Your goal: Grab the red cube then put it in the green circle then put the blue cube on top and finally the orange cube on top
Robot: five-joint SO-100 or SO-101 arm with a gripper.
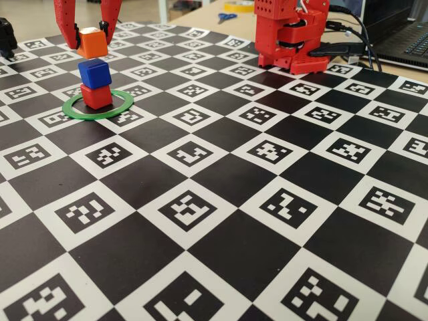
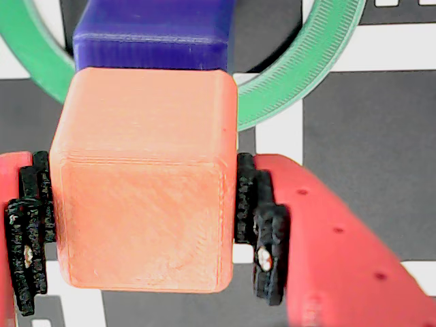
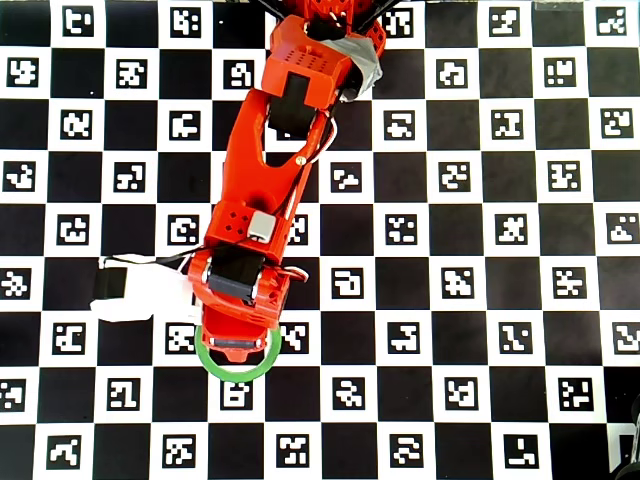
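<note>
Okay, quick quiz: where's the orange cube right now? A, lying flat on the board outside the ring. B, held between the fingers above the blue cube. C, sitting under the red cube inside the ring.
B: in the fixed view the orange cube hangs gripped between the fingers, above the blue cube, which sits on the red cube inside the green circle.

Low fixed view, close wrist view, top-down overhead share the green circle (image 1: pixel 97 105).

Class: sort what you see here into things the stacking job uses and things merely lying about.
Job: orange cube, held in the gripper; blue cube; red cube; green circle.
Lying about: scissors, tape roll, laptop.
</note>
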